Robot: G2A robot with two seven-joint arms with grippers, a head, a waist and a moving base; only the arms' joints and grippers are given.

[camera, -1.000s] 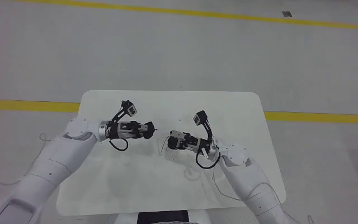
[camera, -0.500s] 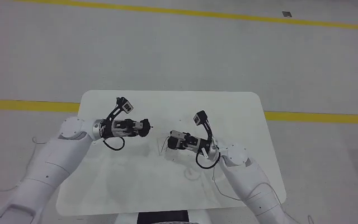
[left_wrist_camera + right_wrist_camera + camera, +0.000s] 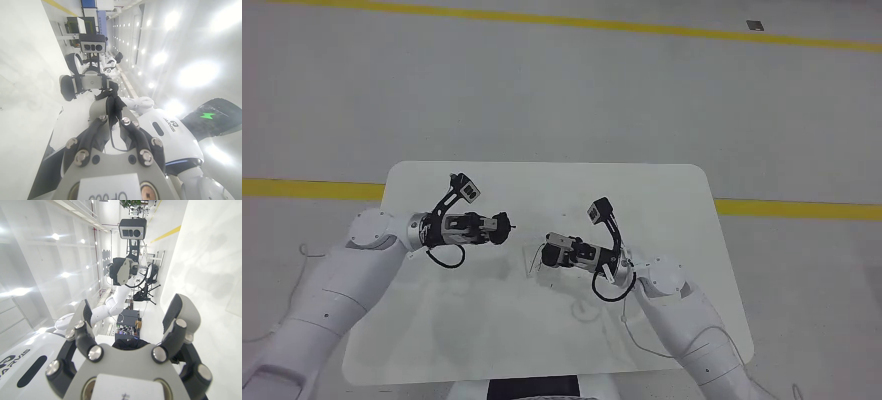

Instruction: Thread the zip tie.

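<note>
Right gripper (image 3: pixel 541 258): one, the nearest item. It sits close to the table's centre and points toward 9 o'clock. Its two fingers (image 3: pixel 86 312) are spread wide apart.
Zip tie (image 3: pixel 531 265): one at most. A thin pale sliver just beside the right gripper's tip, on its 8 o'clock side, may be the tie, but it is too fine to be sure.
Left gripper (image 3: pixel 509 228): one, at 10 o'clock from the right gripper with a small gap between them. It points toward 3 o'clock, so the two tips face each other. Its two dark fingertips (image 3: pixel 113 103) are pressed together.
Wrist cameras (image 3: pixel 599 210): two dark boxes, one on a bracket over each gripper.
Table (image 3: pixel 662 190): one, white with rounded corners. Both arms are held over its middle.
Near yellow stripe (image 3: pixel 802 208): one, on the grey floor. It runs from 9 to 3 o'clock and passes behind the table.
Far yellow stripe (image 3: pixel 642 26): one, well beyond the table toward 12 o'clock.
Floor mark (image 3: pixel 755 24): one small dark square, just beside the far yellow stripe at about 1 o'clock.
</note>
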